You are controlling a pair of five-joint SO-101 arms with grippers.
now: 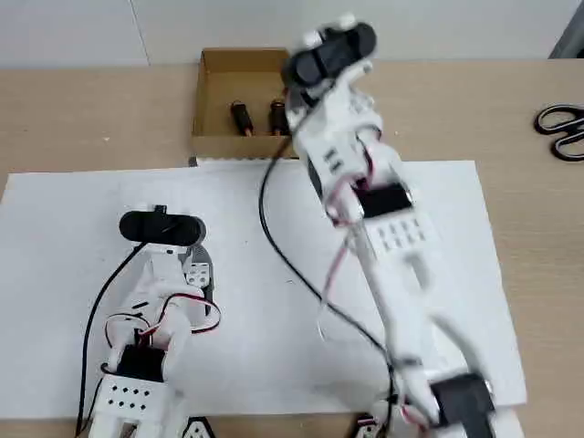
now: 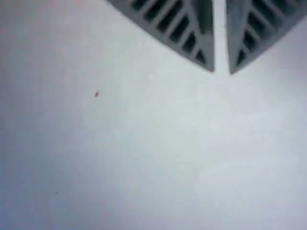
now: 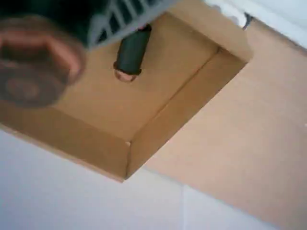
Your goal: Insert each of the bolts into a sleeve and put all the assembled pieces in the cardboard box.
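right claw [image 3: 88,31]: clamped on a bolt-in-sleeve piece [image 3: 29,62], hanging over the cardboard box [image 1: 214,144], likely placed for a drop.
box: far centre of the counter [image 1: 91,109]; two finished pieces [image 1: 242,117] lie inside.
left claw [image 2: 221,67]: jaws nearly together, empty, parked near left on the white sheet [image 1: 73,237].
room: box's right wall is close; lift before retracting.

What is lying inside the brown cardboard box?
Two dark sleeves with copper-coloured ends lie on the box floor. The white right arm covers one side, hiding anything there.
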